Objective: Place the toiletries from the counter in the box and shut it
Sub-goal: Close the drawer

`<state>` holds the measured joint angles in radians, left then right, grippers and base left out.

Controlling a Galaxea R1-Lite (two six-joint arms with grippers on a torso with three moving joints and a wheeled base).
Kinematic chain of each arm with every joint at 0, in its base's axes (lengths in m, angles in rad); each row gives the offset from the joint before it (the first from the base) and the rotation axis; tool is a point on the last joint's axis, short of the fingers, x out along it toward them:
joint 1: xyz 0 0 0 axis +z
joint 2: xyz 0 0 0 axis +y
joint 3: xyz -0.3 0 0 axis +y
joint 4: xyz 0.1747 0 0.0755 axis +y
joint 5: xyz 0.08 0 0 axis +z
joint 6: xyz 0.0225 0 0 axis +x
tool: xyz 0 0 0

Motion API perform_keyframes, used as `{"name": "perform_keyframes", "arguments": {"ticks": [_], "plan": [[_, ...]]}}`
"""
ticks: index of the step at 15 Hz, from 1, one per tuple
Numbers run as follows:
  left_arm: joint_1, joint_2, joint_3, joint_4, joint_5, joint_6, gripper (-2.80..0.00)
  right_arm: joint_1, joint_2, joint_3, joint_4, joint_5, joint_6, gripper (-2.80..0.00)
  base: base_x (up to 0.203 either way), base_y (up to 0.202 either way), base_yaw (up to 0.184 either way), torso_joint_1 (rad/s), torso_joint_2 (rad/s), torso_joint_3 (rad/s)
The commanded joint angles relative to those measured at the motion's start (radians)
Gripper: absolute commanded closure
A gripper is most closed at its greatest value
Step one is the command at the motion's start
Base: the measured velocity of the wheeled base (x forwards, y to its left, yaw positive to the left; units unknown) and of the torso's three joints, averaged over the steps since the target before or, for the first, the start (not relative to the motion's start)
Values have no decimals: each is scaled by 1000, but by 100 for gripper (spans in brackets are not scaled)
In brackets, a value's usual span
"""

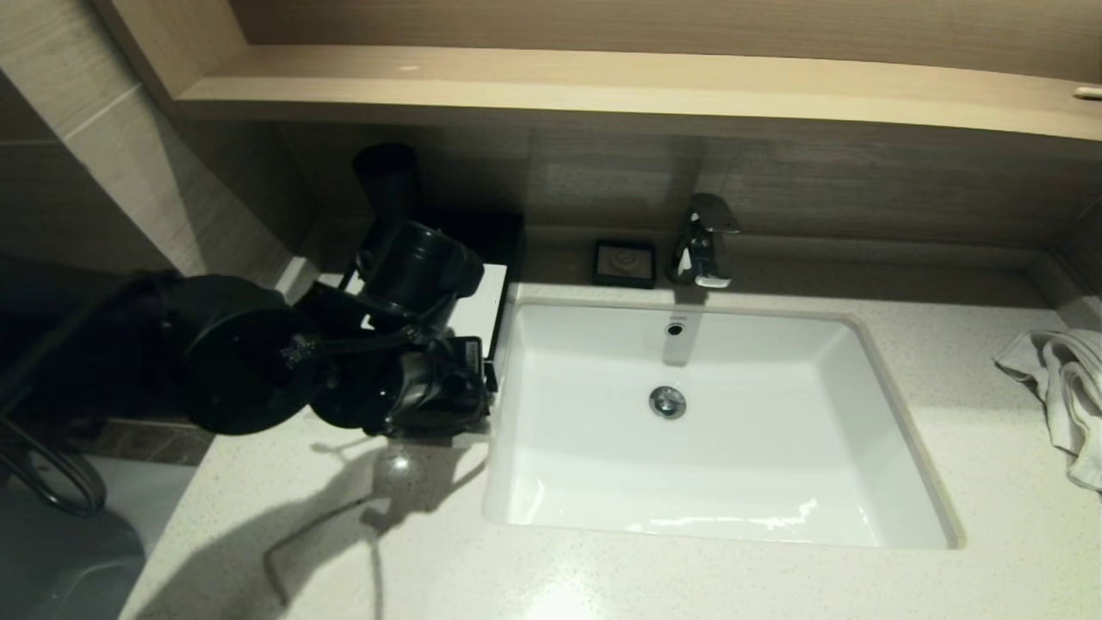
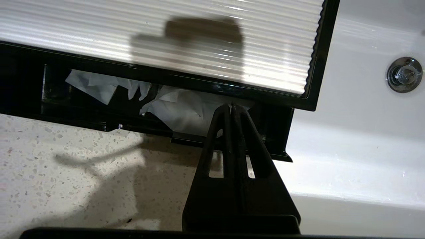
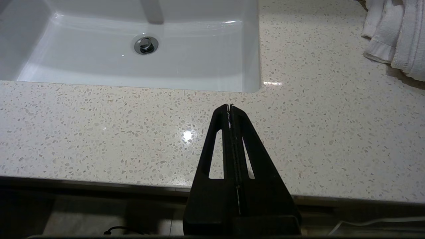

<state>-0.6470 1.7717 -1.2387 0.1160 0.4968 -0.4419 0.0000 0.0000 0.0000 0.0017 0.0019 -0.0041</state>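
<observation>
The box (image 2: 275,132) is black and stands on the counter left of the sink. Its lid (image 2: 199,43), ribbed white in a black frame, hangs tilted low over it and leaves a narrow gap. White toiletry packets (image 2: 179,113) show inside through the gap. My left gripper (image 2: 231,105) is shut and empty, with its tips right at the lid's front frame edge near the sink-side corner. In the head view the left arm (image 1: 413,379) covers most of the box, and only part of the lid (image 1: 478,301) shows. My right gripper (image 3: 229,106) is shut and empty above the counter's front edge, in front of the sink's right corner.
The white sink (image 1: 603,448) lies right beside the box. A chrome faucet (image 1: 704,241) and a black soap dish (image 1: 624,263) stand behind it. A black cup (image 1: 387,181) stands behind the box. A white towel (image 1: 1063,387) lies at the far right. A wooden shelf (image 1: 603,86) overhangs the back.
</observation>
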Motion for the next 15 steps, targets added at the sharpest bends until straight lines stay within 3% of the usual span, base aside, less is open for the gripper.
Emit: {"name": "perform_keyframes", "arguments": {"ticks": [1,15], "plan": [[16,-16,11,2,3,-3,0,0,0,0,0,0,0,0,0,0,0,0,0,0],[66,26,18,-9,26,-3,0,0,0,0,0,1,0,0,0,0,0,0,0,0]]}}
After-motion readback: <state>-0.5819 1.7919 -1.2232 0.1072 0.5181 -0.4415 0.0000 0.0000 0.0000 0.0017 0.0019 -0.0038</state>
